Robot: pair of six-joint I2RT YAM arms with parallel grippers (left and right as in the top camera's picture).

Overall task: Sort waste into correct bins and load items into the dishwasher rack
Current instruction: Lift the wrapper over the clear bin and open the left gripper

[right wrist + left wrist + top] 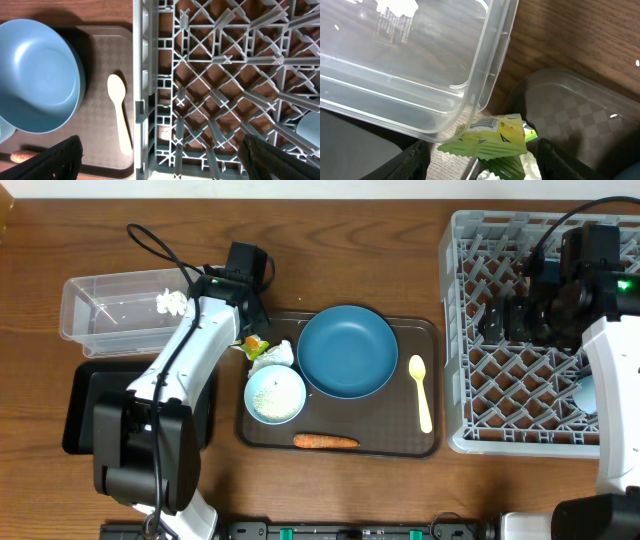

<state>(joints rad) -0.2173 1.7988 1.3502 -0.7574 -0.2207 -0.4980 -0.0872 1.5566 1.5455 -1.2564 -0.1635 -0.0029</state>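
My left gripper hangs open at the brown tray's left end, its fingers either side of the green-orange snack wrapper without touching it. Crumpled white tissue lies beside the wrapper. The clear tub holds one tissue; the black tray sits in front of it. A white bowl with rice-like grains, the dark-blue plate, the pale-yellow spoon and the carrot rest on the brown tray. My right gripper is open and empty above the grey rack's left side. A light-blue cup lies in the rack. The pink bowl is out of view.
The dark-brown serving tray lies between the tub and the rack. The clear tub's corner is close to my left fingers. The left arm covers part of the black tray.
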